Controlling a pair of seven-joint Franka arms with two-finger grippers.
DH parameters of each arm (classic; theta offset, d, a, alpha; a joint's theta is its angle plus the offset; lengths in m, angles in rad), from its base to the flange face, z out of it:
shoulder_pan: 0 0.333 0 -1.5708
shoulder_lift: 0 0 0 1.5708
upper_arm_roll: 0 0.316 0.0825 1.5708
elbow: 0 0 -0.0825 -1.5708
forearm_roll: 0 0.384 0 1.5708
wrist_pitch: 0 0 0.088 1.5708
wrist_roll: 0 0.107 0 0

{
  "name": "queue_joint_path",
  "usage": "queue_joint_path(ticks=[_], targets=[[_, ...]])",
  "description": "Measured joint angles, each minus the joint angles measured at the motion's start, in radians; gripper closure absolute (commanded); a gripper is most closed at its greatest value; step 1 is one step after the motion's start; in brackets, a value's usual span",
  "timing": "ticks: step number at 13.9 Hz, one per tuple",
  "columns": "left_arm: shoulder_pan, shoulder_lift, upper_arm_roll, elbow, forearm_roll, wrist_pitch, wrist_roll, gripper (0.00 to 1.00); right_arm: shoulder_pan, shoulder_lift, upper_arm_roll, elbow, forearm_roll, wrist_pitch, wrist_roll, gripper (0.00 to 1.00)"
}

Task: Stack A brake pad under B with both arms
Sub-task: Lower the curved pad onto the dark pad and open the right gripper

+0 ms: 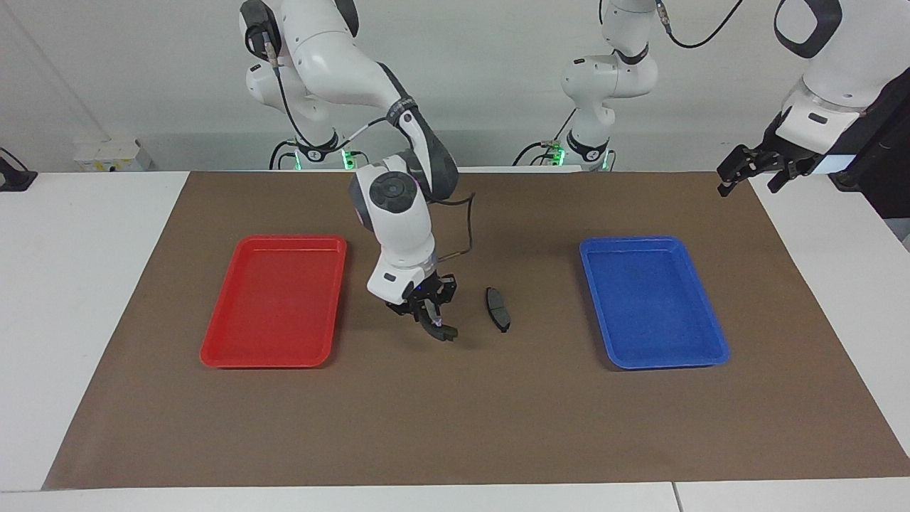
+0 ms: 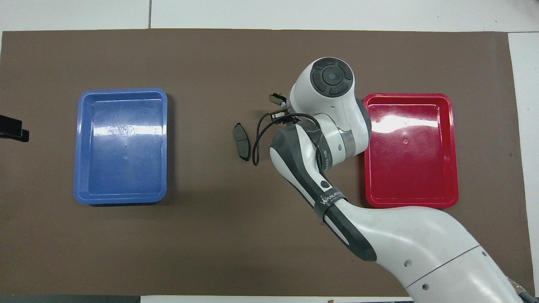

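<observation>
The short dark A brake pad (image 1: 498, 309) lies flat on the brown mat (image 1: 455, 427) that covers the surface, about midway between the red tray (image 1: 274, 302) and the blue tray (image 1: 650, 302). The right gripper (image 1: 430, 320) hangs over the mat just beside the A brake pad, toward the red tray, and its fingers are clenched on a small dark piece. That piece looks like B (image 1: 439, 330), the curved one, but so little of it shows under the gripper that it is hard to be sure. In the overhead view a bit of it pokes out past the arm's round white head (image 2: 276, 99). B does not touch the A brake pad; there is a small gap of bare mat between them. Both trays have nothing in them. The left gripper (image 1: 753, 169) waits high up over the edge of the mat, past the blue tray from the A brake pad, with its fingers spread apart and holding nothing.
</observation>
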Motion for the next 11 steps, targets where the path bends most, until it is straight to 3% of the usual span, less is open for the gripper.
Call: queue_joint_path(ticks=[6, 11], targets=[[0.002, -0.009, 0.0, -0.01, 0.0, 0.004, 0.015, 0.0, 0.112, 0.065, 0.003, 0.042, 0.077, 0.001, 0.095, 1.0], [0.001, -0.01, -0.003, -0.01, 0.0, 0.013, 0.087, 0.0, 0.123, 0.116, 0.002, 0.069, 0.077, 0.054, 0.103, 1.0]])
